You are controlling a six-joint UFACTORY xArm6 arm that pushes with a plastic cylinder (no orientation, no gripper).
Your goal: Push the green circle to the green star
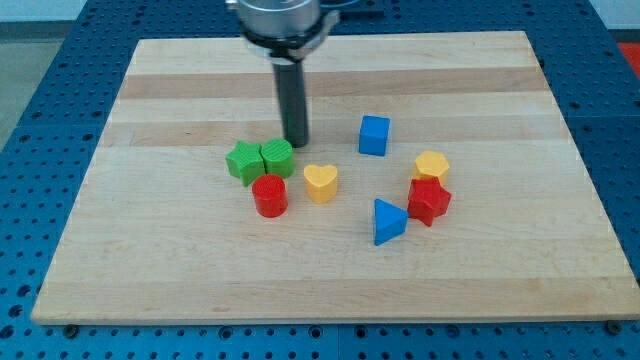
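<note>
Nearest you, at the view's bottom: blue triangle, red star, red cylinder, yellow heart, yellow block, none of them in the way. Mid-board, the green circle sits touching the green star on its right side, so you can judge the push as essentially done; at most a small nudge remains. Farther back, blue cube. My tip stands just beside the circle's upper right. No claw on this rod, so nothing to grasp or release.

Wooden board — eight small coloured blocks.
</note>
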